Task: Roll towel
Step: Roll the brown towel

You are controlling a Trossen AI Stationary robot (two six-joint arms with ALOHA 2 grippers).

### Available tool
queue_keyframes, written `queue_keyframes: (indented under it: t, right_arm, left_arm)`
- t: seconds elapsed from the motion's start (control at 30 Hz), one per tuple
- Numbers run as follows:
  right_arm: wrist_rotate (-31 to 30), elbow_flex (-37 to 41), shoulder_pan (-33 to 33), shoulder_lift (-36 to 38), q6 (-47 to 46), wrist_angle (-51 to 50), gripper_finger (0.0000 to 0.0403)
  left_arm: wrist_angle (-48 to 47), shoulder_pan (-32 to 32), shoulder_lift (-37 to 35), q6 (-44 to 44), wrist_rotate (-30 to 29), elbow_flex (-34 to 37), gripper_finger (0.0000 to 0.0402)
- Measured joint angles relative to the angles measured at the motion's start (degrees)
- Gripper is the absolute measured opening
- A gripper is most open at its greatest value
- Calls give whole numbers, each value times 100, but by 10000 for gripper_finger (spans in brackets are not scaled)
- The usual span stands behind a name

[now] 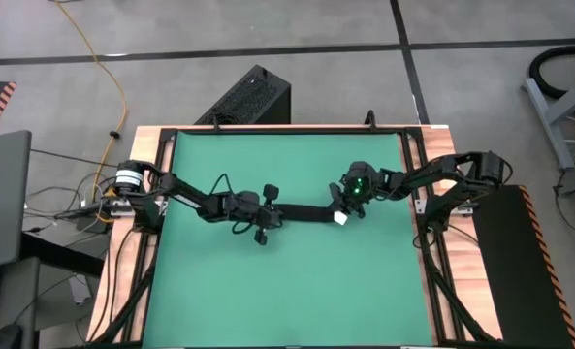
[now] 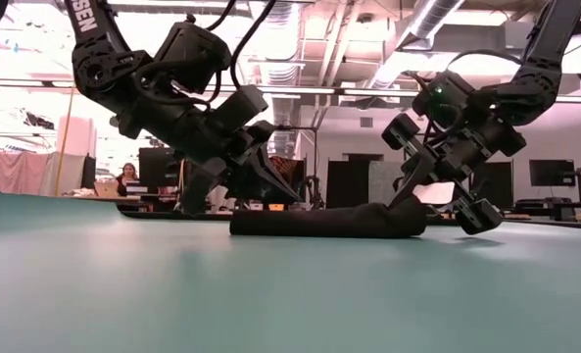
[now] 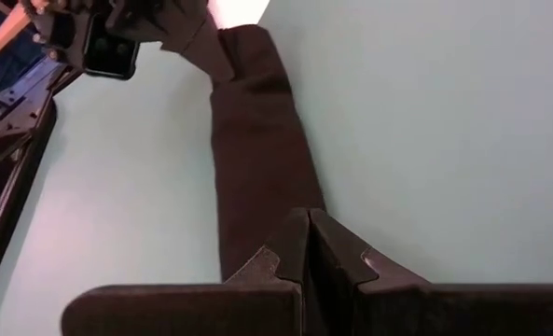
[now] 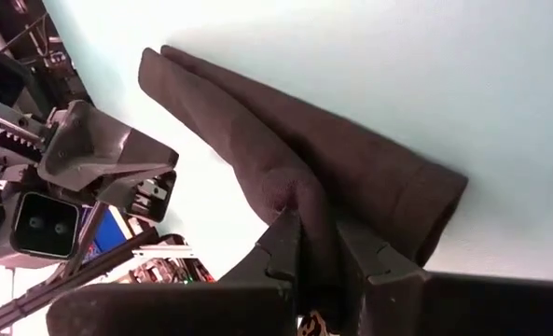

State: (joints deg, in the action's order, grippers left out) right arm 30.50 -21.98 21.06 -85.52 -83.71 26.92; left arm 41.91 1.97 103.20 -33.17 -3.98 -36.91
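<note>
While towel (image 1: 302, 210) lies as narrow roll on table (image 1: 297, 291), left claw (image 1: 265, 215) clenched, right claw (image 1: 346, 206) pinching its end

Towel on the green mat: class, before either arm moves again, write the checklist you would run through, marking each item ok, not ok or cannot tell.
1. Towel is a narrow roll lying flat on the table: ok.
2. Right gripper pinches one end of the roll: ok.
3. Left gripper is shut at the other end: ok; whether it holds cloth: cannot tell.
4. Roll is tight along its length: not ok, right wrist view shows two loose folds.
5. White tag is tucked in: not ok.
6. Mat around the roll is free: ok.
</note>
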Motion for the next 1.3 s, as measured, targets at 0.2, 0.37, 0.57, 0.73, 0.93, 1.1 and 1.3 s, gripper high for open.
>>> queue_keyframes:
  t: [0.2, 0.37, 0.57, 0.73, 0.93, 1.1, 1.3]
  right_arm:
    - [-28, 0, 13, 0, 104, -169, 46]
    - [-28, 0, 13, 0, 153, -180, 46]
    - [-28, 0, 11, 0, 177, -180, 46]
    - [-36, 0, 11, 0, 171, -167, 46]
    - [-6, -2, -3, 0, 210, -237, 46]
    - [-30, -4, -25, 4, 319, -334, 48]
    - [-352, -13, 93, 24, 957, -470, 90]
  left_arm:
    - [-24, 137, 0, 87, 62, 0, 0]
    - [-75, 330, 0, 299, 335, 2, 0]
    - [-236, 383, 2, 405, 526, 2, 0]
    - [-17, 383, 317, 440, 524, 4, 0]
    - [712, 383, 1002, 710, 489, -20, 0]
    - [707, 463, 1049, 885, 351, 29, 0]
    - [555, 640, 1040, 1079, 273, 114, 0]
